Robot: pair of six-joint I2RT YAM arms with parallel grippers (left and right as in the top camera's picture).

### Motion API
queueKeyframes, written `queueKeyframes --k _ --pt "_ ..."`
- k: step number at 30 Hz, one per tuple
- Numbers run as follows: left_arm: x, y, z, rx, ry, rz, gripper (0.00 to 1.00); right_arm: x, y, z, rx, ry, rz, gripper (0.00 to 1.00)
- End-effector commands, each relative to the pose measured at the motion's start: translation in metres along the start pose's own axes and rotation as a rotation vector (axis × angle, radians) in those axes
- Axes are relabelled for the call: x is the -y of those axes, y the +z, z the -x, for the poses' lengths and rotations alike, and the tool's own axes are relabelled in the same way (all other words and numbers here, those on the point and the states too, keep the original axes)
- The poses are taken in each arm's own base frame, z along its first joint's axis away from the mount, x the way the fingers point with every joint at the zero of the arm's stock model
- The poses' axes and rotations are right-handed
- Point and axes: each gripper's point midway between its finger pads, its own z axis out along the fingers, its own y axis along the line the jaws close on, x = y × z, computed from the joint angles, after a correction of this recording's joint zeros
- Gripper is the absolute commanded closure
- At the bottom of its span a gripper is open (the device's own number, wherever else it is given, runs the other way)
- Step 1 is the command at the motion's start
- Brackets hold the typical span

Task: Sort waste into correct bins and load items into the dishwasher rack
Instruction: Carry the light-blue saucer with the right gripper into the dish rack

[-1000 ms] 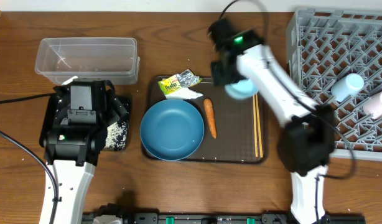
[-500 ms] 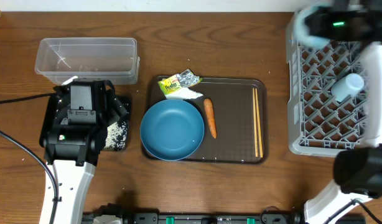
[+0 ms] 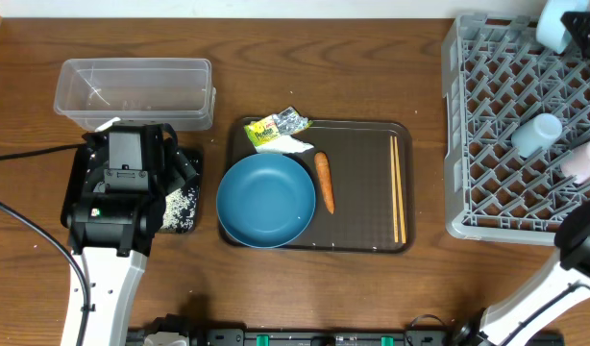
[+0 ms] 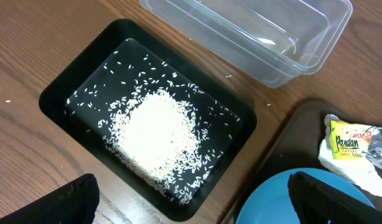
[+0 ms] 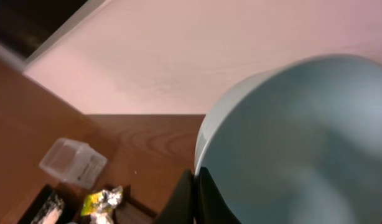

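The right arm has swung clean across. A second ago it held the small light-blue bowl (image 3: 553,24) over the far right corner of the brown serving tray (image 3: 362,192). Half a second ago it was above the far-left part of the dishwasher rack (image 3: 487,125). Now the bowl sits high at the rack's far right corner, cut off by the top edge of the overhead view. Nothing else has shifted, and the left arm has not budged.

From the right wrist, the bowl (image 5: 290,143) fills most of the picture. It is pale blue, smooth and round-rimmed, with its hollow turned toward the camera. The right gripper (image 5: 194,186) is pressed together on its rim, dark fingers nipping the edge at the bottom of the view.

The left gripper (image 4: 191,183) is spread wide above the black tray (image 4: 54,99). A heap of white rice (image 4: 157,134) lies there with loose grains scattered round it. The clear tub (image 4: 265,37) stands just beyond that tray.

On the serving tray, the dark-blue bowl (image 3: 266,200) fills the left side and the carrot (image 3: 324,181) lies just beside it. The wrapper (image 3: 278,125) and tissue (image 3: 283,146) are bunched at the far left corner. The chopsticks (image 3: 398,187) lie together along the right edge. A pale blue cup (image 3: 535,135) lies in the rack's grid.
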Motion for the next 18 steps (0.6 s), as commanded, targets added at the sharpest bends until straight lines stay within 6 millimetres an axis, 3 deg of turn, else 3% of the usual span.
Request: queueKeyframes --k 1,11,18 --pt "-0.002 -0.003 0.006 0.017 -0.015 0.007 0.00 -0.003 -0.005 -0.007 0.028 -0.026 0.230 0.99" --pt "-0.002 -0.003 0.006 0.017 -0.015 0.007 0.00 0.072 -0.005 -0.044 0.040 0.125 0.243 0.99" --pt "-0.002 -0.003 0.006 0.017 -0.015 0.007 0.00 0.098 -0.027 -0.045 0.065 0.223 0.168 0.97"
